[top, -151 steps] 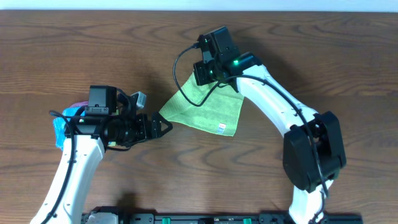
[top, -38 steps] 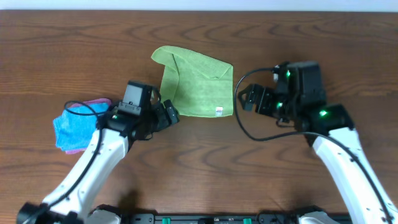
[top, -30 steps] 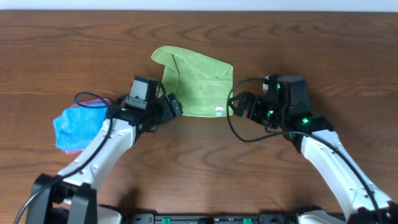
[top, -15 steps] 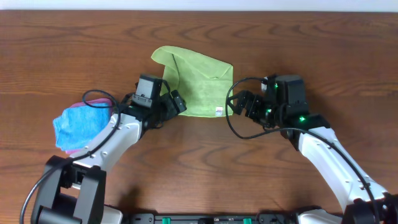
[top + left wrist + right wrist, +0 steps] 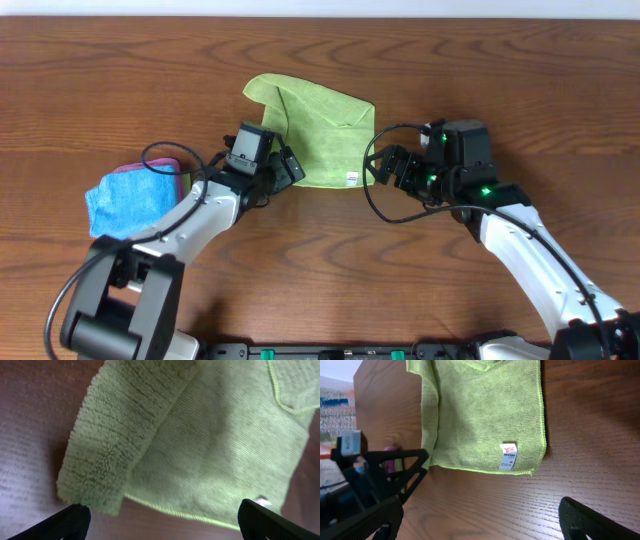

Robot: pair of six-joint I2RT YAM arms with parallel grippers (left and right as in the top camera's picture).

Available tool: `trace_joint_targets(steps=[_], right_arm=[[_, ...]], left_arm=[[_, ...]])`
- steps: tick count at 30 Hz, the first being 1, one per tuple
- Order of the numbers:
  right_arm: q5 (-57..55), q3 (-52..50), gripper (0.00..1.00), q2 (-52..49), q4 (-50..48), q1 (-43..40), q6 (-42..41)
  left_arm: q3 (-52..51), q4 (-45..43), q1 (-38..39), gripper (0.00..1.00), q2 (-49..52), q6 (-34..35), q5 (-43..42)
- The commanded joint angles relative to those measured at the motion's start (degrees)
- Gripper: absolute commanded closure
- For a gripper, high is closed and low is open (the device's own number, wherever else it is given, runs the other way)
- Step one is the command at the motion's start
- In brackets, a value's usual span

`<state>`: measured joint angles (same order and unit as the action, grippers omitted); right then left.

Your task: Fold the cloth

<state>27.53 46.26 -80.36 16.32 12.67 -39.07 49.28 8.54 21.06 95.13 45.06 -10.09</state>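
Note:
The lime-green cloth (image 5: 315,135) lies flat on the table with its left edge doubled over and a small flap turned at its far side. Its white tag (image 5: 507,456) sits by the near right corner. My left gripper (image 5: 290,168) is open at the cloth's near left corner, and in the left wrist view the cloth (image 5: 200,445) fills the frame just beyond the left gripper (image 5: 162,527), whose jaws hold nothing. My right gripper (image 5: 382,168) is open just right of the near right corner. The right wrist view shows the cloth (image 5: 480,415) ahead of the empty right gripper (image 5: 480,527).
A blue folded cloth (image 5: 125,200) lies on a pink one (image 5: 155,167) at the left, beside my left arm. The wooden table (image 5: 330,260) reaches its far edge just beyond the green cloth. My left gripper's black fingers (image 5: 395,475) show in the right wrist view.
Both arms have closed in on the cloth's near corners. My left gripper slid right and farther up to the near left corner; the right has held still for the last half second.

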Motion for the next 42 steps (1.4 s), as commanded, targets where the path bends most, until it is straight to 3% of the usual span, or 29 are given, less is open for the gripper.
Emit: trace_joint_targets(steps=[1,9,14,19,21,27,42], right_arm=[[0.15,-0.42,0.01,-0.28,-0.2,-0.17,-0.74],[0.13,-0.42,0.01,-0.28,0.2,-0.17,-0.72],[0.11,-0.42,0.01,-0.28,0.22,-0.17,-0.72],[0.11,-0.42,0.01,-0.28,0.22,-0.17,-0.72],[0.11,-0.42,0.01,-0.28,0.22,-0.17,-0.72],[0.09,-0.42,0.01,-0.28,0.39,-0.17,-0.72],[-0.33,-0.42,0.01,-0.28,1.92,-0.17,-0.02]], left_arm=[[0.5,-1.14,0.13,0.05,1.64,0.15,1.53],[0.5,-3.48,0.13,0.0,1.88,0.17,5.22],[0.5,-3.48,0.13,0.14,1.9,0.2,7.96],[0.5,-3.32,0.13,0.35,1.95,0.2,9.29],[0.5,-3.28,0.13,0.54,1.95,0.24,9.73],[0.5,-2.91,0.11,0.94,1.95,0.2,10.51],[0.5,3.28,-0.5,0.94,1.9,-0.24,19.98]])
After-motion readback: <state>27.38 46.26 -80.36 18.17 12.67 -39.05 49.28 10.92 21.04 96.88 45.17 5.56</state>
